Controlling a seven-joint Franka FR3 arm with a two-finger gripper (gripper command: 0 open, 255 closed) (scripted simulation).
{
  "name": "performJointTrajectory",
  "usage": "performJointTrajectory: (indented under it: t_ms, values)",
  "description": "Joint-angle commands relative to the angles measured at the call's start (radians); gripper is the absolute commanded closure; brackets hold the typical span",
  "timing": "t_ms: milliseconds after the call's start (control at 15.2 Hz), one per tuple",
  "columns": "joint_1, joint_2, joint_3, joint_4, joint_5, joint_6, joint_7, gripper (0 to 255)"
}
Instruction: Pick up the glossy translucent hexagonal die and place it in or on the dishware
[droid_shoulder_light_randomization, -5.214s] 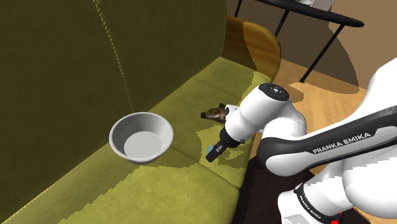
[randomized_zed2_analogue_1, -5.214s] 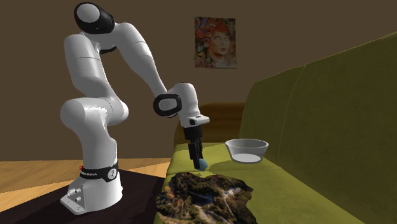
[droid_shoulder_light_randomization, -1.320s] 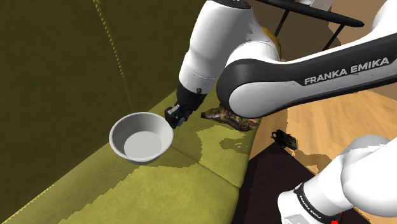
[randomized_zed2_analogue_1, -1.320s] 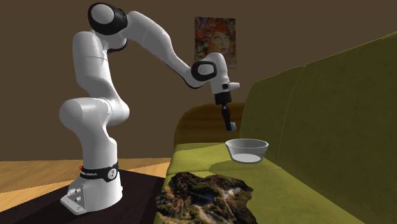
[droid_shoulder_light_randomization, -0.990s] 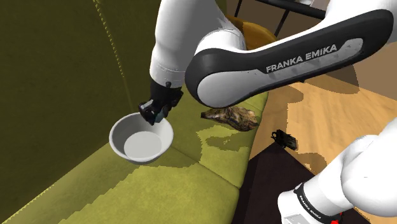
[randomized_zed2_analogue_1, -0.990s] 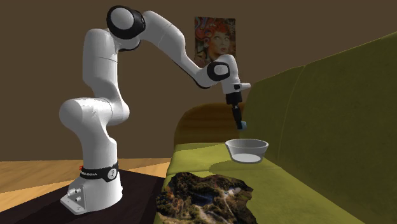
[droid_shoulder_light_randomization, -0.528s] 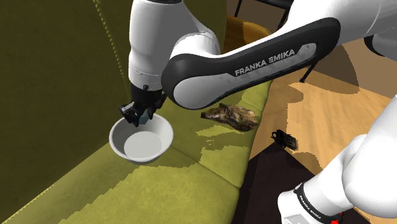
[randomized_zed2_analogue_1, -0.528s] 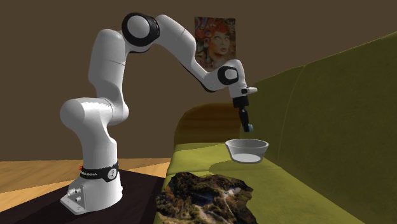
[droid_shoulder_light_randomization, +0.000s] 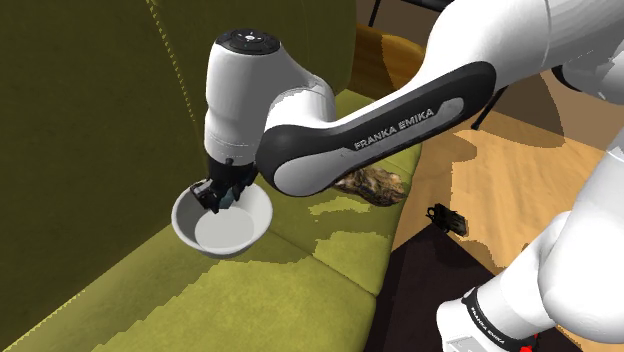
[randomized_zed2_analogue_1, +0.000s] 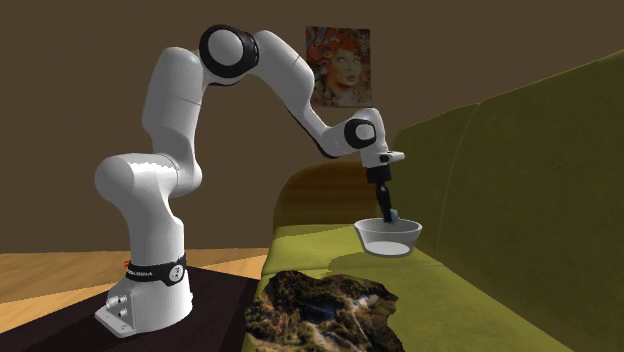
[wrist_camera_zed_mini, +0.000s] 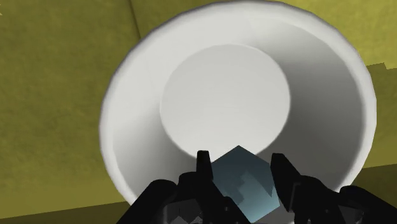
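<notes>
Wrist view looks straight down along my gripper (wrist_camera_zed_mini: 240, 159) into a big white bowl (wrist_camera_zed_mini: 130, 137). My two black fingers are closed in tight on a little die (wrist_camera_zed_mini: 245, 183), one finger on each side, so I am holding it. The die is see-through and pale blue, with flat shiny faces and a point sticking out past my fingertips. It sits right between my fingers, over the inside of the bowl, closer to the bowl's wall than to the middle of its flat round floor. The bowl rests on a yellow-green sofa (wrist_camera_zed_mini: 57, 95). In the shoulder view, my white arm (droid_shoulder_light_randomization: 330, 140) bends over the sofa seat (droid_shoulder_light_randomization: 300, 265) and my gripper (droid_shoulder_light_randomization: 218, 195) points down into the bowl (droid_shoulder_light_randomization: 262, 218). A bit of blue die (droid_shoulder_light_randomization: 229, 196) peeks out by the fingers there. The sofa's tall back stands just behind the bowl. A brown speckled thing (droid_shoulder_light_randomization: 375, 185) lies on the seat, on the shoulder view's right of the bowl and well apart from it. A small black thing (droid_shoulder_light_randomization: 448, 217) lies on the wooden floor. In the second exterior view, my gripper (randomized_zed2_analogue_1: 391, 214) hangs with its tips about level with the rim of the bowl (randomized_zed2_analogue_1: 390, 242). A bumpy brown cloth (randomized_zed2_analogue_1: 325, 305) lies on the near end of the sofa. A picture of a face (randomized_zed2_analogue_1: 338, 66) hangs on the brown wall.
</notes>
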Motion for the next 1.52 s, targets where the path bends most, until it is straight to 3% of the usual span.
performJointTrajectory:
  t_ms: [0,462,528,858,1122,1452]
  values:
    - [0.004,0.008,-0.003,-0.005,-0.01,0.012,0.009,255]
    - [0.004,0.008,-0.004,-0.005,-0.01,0.012,0.009,255]
    - [0.004,0.008,-0.004,-0.005,-0.01,0.012,0.009,0]
    - [0.004,0.008,-0.004,-0.005,-0.01,0.012,0.009,0]
    - [-0.021,-0.086,0.031,0.008,0.075,-0.076,-0.045,0]
    - [-0.02,-0.086,0.03,0.008,0.075,-0.076,-0.046,0]
